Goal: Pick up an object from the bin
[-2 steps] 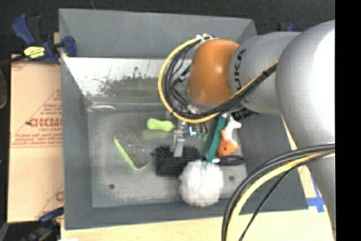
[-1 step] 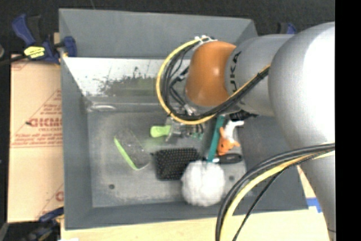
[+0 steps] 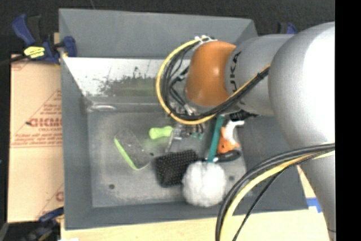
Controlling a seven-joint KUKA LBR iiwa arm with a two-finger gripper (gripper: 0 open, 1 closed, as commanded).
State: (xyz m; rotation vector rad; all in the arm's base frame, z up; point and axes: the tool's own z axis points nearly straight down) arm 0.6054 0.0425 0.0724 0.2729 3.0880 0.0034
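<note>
My gripper point(image 3: 181, 131) hangs low over the middle of the bin, mostly hidden under the arm's orange cover. Just to its left lies a small light-green piece point(image 3: 159, 132), close to or touching the gripper's tip. Below the gripper rests a black bristly brush head point(image 3: 174, 167). Left of that sits a flat grey sponge-like block with a green edge. A teal stick point(image 3: 214, 141) runs down from beside the gripper to a white fluffy ball point(image 3: 203, 184).
An orange and white item point(image 3: 229, 144) lies at the right of the bin, partly under the arm. The arm and its cables cover the bin's right side. Bare bin floor shows at the left and lower left.
</note>
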